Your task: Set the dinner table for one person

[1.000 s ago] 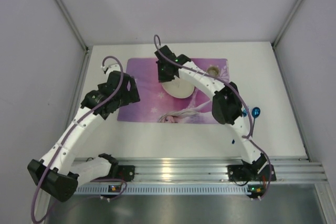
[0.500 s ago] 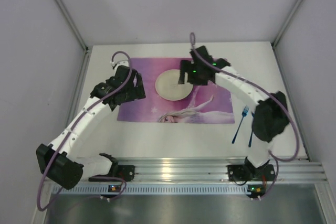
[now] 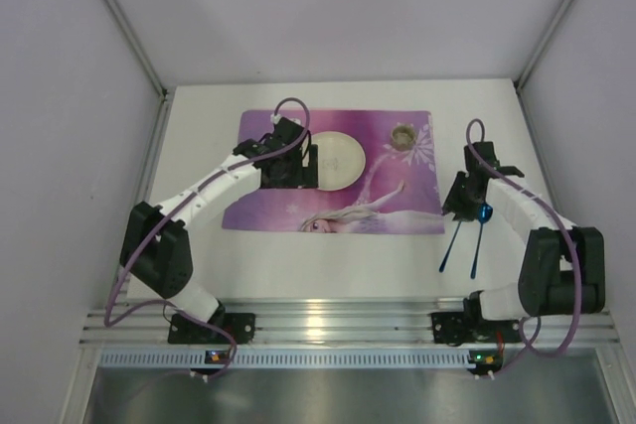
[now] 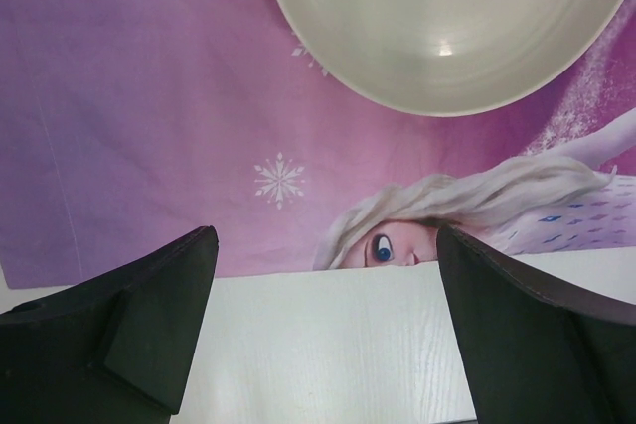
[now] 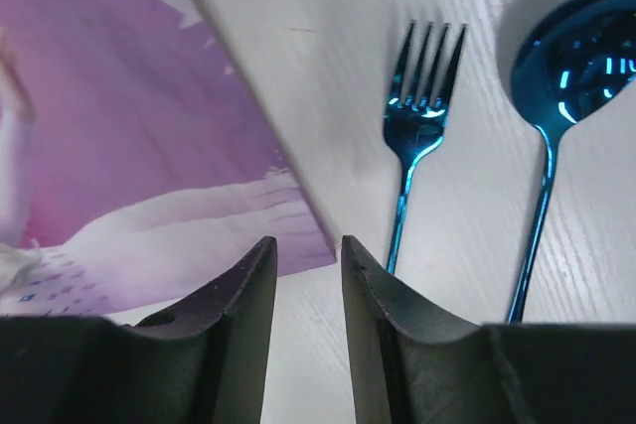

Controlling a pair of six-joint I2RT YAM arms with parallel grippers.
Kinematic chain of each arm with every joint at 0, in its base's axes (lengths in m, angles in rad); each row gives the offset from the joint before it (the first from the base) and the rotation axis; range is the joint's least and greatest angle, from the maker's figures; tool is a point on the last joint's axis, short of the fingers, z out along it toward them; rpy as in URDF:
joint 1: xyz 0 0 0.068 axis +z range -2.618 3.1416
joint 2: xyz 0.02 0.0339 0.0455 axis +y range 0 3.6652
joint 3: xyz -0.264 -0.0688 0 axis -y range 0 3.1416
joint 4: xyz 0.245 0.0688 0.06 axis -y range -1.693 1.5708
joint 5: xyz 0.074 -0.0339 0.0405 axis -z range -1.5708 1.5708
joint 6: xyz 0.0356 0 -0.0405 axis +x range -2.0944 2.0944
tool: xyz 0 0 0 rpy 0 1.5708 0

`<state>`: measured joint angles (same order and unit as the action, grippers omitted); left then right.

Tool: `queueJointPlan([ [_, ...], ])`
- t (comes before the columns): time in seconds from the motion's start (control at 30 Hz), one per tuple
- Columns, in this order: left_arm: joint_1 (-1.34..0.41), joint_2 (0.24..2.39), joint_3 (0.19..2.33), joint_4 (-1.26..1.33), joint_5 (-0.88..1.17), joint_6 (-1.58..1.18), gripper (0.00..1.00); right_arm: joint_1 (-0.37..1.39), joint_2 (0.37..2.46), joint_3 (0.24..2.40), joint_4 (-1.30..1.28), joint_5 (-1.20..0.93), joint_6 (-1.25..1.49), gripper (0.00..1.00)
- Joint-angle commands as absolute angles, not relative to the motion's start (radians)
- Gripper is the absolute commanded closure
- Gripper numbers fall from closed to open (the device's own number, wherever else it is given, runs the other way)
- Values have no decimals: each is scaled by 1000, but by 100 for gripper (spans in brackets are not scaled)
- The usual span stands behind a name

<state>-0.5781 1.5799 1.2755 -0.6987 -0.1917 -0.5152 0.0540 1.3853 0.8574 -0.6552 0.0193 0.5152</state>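
The dinner table (image 3: 348,265) is a white top carrying a purple printed placemat (image 3: 388,206). A cream plate (image 3: 338,159) rests on the mat, with a small cup (image 3: 403,135) to its right. My left gripper (image 3: 301,168) hovers at the plate's left edge, wide open and empty (image 4: 328,275); the plate (image 4: 447,27) lies ahead of it. A blue fork (image 3: 451,243) and a blue spoon (image 3: 478,240) lie side by side right of the mat. My right gripper (image 3: 463,204) sits over the fork's tines, its jaws narrowly apart and empty (image 5: 308,250), with the fork (image 5: 422,126) and spoon (image 5: 571,57) ahead.
A silver aluminium rail (image 3: 348,320) runs along the near edge, with both arm bases on it. Pale walls close in the table at the left, right and back. The placemat's right corner (image 5: 298,235) lies just in front of the right fingers.
The left arm swung right to the plate's left edge. The right arm left the plate, passed over the cup, and now hangs over the fork and spoon; its jaws widened, then narrowed.
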Motion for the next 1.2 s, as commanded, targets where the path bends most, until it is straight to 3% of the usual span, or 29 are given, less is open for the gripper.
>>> queueJointPlan([
  [0.0, -577, 1597, 1348, -641, -160, -486, 4, 8, 1405, 858, -650, 26, 515, 67],
  [0.47, -572, 1586, 1315, -655, -198, -456, 3, -51, 1574, 867, -650, 118, 512, 66],
  [0.6, -565, 1583, 1324, -664, -206, -453, 3, -51, 1623, 873, -637, 129, 511, 79],
  [0.73, -554, 1577, 1325, -667, -201, -454, 3, -51, 1640, 897, -635, 141, 502, 99],
  [0.8, -554, 1574, 1328, -667, -202, -454, 3, -49, 1635, 914, -646, 149, 489, 100],
  [1.03, -552, 1571, 1377, -690, -236, -445, 3, 46, 1514, 1174, -808, 206, 498, 100],
  [1.17, -529, 1562, 1434, -733, -290, -442, 2, 275, 1519, 1417, -900, 180, 540, 100],
])
